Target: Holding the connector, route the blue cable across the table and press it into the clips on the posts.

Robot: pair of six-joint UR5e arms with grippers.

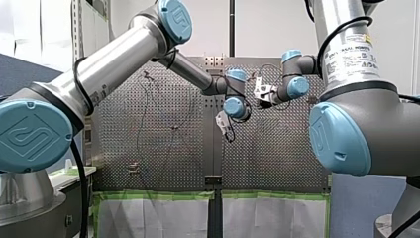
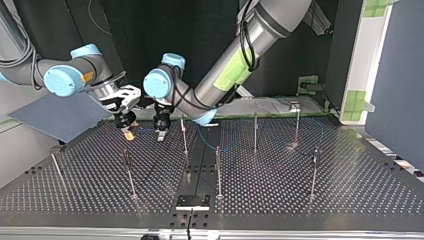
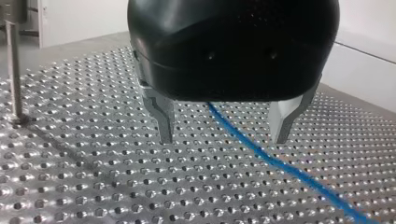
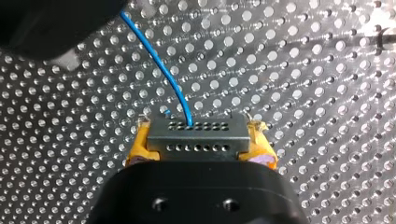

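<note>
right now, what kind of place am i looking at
Most likely a robotics lab or test cell, not a home. A perforated metal table carries thin upright posts. My left arm and my right arm reach over it, and a blue cable lies across it.

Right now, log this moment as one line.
right gripper: shut on connector | left gripper: open, astride blue cable on table

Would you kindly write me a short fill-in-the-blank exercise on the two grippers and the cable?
1. My right gripper is shut on the ____.
2. Its pads are ____.
3. My left gripper's jaws stand ____, with the cable passing between them.
4. The cable is ____.
Missing words: connector, yellow, open, blue.
</note>
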